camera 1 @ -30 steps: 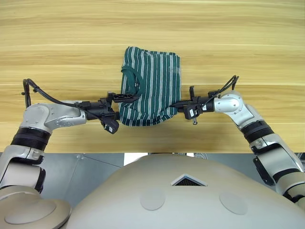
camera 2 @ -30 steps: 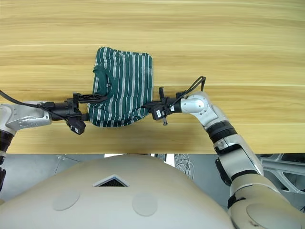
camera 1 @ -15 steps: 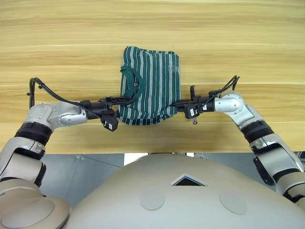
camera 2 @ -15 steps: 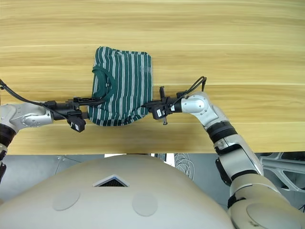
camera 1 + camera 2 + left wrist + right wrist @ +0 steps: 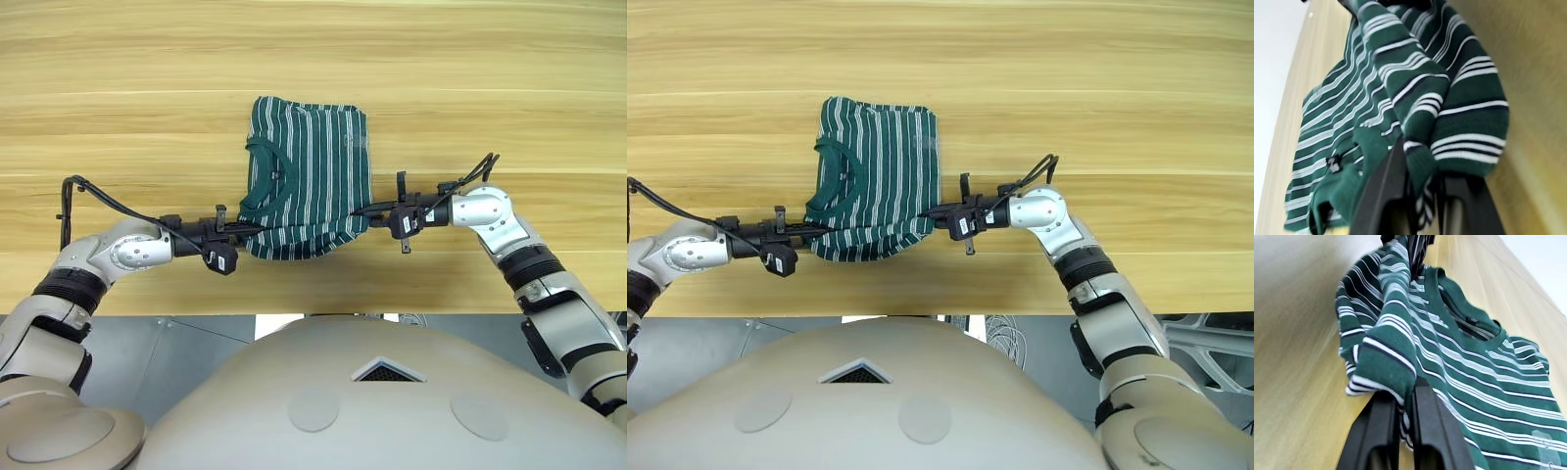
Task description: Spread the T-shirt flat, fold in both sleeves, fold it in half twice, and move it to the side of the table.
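T-shirt (image 5: 312,166) corners nearest us sit clamped in our left pincer (image 5: 250,227) and right pincer (image 5: 359,211); we fear bunched layers slipping free, spoiling the fold across the worktop (image 5: 490,98).

Below near edge of wooden table (image 5: 313,59): grey floor (image 5: 186,338), thin panel seams running across it. Loose coil of white cable, partly hidden, shows just under table edge, right of centre. Grey metal frame bars (image 5: 1215,338) cross floor at far right, meeting at an angle. Small white patch (image 5: 279,323) against table edge near centre; cannot tell what it is. Wrist views: pale blank background (image 5: 1273,58) beyond table edge, no detail readable.
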Controlling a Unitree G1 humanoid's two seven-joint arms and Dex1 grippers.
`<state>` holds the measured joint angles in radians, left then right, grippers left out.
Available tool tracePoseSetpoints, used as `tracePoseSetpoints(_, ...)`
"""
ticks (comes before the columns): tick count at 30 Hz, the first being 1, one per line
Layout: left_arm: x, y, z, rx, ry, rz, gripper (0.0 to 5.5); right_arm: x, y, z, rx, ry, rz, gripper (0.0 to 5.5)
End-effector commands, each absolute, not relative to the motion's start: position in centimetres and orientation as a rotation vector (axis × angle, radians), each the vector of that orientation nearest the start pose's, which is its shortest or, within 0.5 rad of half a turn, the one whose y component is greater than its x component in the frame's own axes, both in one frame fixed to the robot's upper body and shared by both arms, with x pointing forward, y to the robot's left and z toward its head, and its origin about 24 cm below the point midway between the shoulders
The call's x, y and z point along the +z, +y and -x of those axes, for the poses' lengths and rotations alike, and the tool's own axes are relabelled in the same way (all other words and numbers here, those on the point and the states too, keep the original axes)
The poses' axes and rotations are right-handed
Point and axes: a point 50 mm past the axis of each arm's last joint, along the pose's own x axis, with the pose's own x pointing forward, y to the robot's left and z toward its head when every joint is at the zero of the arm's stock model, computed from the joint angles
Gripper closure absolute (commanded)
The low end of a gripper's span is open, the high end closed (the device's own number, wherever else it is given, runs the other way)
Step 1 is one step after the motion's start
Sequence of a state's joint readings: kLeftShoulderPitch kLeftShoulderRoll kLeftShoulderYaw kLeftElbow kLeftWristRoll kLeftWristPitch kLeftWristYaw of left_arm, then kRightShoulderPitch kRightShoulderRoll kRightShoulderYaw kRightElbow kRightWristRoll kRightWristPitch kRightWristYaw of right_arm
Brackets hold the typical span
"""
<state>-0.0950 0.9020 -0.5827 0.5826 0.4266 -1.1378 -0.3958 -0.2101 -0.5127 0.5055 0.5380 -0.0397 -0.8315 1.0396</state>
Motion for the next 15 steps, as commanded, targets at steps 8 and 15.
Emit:
tracePoseSetpoints(8, -0.9, 22.8, -15.2, -1.400, 0.050, -0.797, 5.50, -0.1, -15.1, -21.0, 1.647, -0.029, 0.667, 5.35)
tracePoseSetpoints(15, 3.8, 21.1, -12.5, -1.441, 0.020, -0.556, 5.50, 1.6, -16.4, -19.9, 1.719, 0.010, 0.480, 5.35)
